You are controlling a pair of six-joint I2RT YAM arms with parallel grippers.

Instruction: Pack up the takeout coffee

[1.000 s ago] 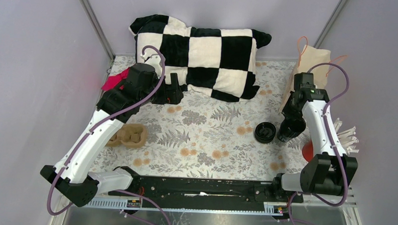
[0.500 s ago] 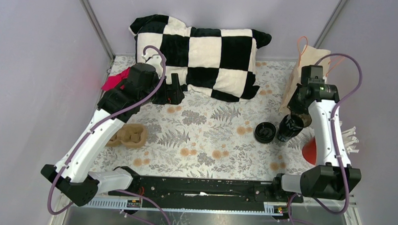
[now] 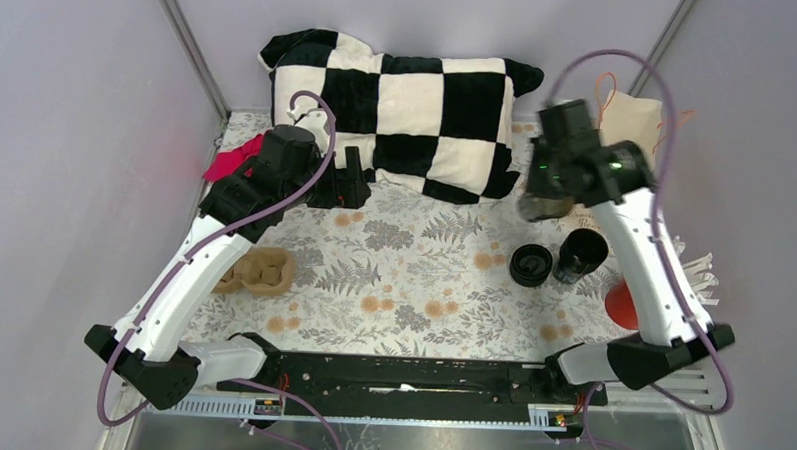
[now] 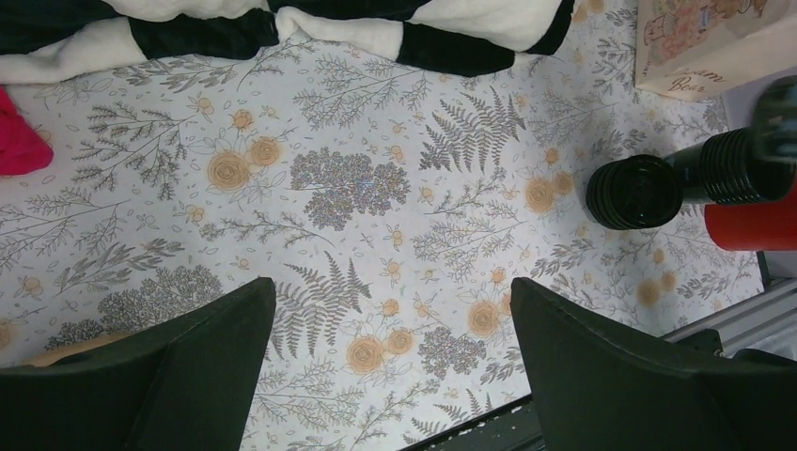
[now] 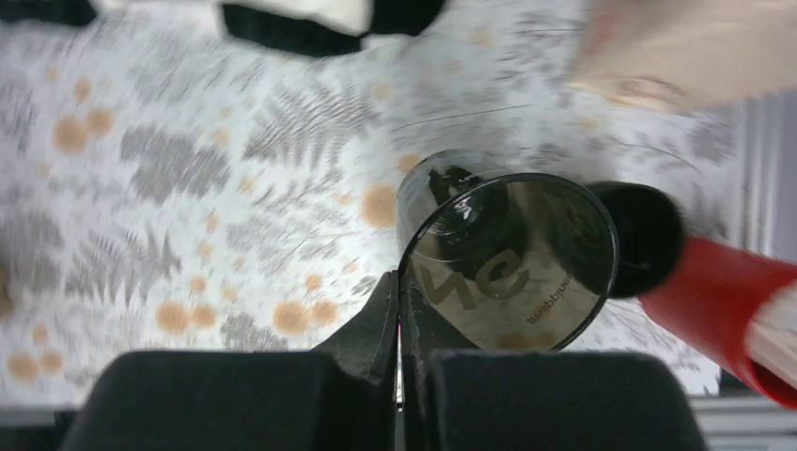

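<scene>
— Over on the right side of the floral-print counter (image 3: 412,286), what's the right gripper (image 5: 398,310) got? Looks pinched tight to me.

— Yep, its fingers are squeezed together on the rim of an open-topped see-through disposable plastic cup (image 5: 507,254), mouth facing the wrist camera. It's up in the air over the counter, just off the right corner of the black-and-white checkered plush pillow (image 3: 409,105).

— Any writing on it?

— Big dark letters on the brownish inside plus a line of small print, all too smeared to read. The only legible word anywhere is "Bear", on the tan paper bag (image 4: 714,47) at the far right.

— And the other coffee stuff?

— A stack of dark see-through plastic cups stands on the counter, nearer the arm bases than the held one. A round black plastic lid (image 3: 530,265) is just beside it on the left. Can't tell if a cup sits under that lid. The red cup (image 3: 620,305) of white straws (image 3: 695,275) is near them on the right.

— Left gripper (image 4: 395,376)?

— Spread wide, just counter showing between the fingers, over by the pillow's left end. The brown pulp cup carrier (image 3: 263,270) sits well apart on the left side.
</scene>
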